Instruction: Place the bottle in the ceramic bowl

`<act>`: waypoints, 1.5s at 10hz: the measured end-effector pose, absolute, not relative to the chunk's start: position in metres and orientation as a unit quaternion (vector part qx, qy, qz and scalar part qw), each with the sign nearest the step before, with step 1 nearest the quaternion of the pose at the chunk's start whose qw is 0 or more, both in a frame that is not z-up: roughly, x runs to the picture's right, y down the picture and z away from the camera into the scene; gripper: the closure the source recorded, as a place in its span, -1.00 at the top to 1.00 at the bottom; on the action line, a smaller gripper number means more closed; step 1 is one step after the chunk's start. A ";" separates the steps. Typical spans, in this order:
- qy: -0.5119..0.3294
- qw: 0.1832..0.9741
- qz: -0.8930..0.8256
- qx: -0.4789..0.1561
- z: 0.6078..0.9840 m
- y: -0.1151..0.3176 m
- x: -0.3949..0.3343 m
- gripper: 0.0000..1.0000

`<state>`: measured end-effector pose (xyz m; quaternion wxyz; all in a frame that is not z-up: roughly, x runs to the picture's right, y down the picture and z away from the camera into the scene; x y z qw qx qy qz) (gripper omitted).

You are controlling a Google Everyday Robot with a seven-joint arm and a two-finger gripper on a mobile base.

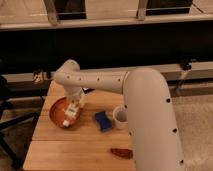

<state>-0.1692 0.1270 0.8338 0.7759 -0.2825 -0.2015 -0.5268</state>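
The ceramic bowl point(59, 111) is wide, shallow and orange-red, and sits at the left of the wooden table point(75, 150). My gripper point(74, 106) hangs from the white arm over the bowl's right half. It is shut on the bottle point(73, 113), a slim pale thing that tilts down to the left inside the bowl's rim. The bottle's lower end is close to the bowl's floor. I cannot tell whether it touches.
A blue object point(102, 120) lies right of the bowl and a white cup point(120, 116) stands beside it. A dark red object point(121, 152) lies near the table's front edge. The arm's big white link point(150, 125) covers the table's right side. A dark chair point(7, 125) is at the left.
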 end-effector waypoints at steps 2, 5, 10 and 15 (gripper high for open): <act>-0.204 0.773 -0.530 -0.282 0.833 0.129 -0.173 -0.08; -0.205 0.771 -0.532 -0.283 0.829 0.132 -0.173 0.51; -0.206 0.768 -0.536 -0.283 0.826 0.135 -0.175 0.60; -0.205 0.769 -0.535 -0.284 0.821 0.138 -0.178 0.60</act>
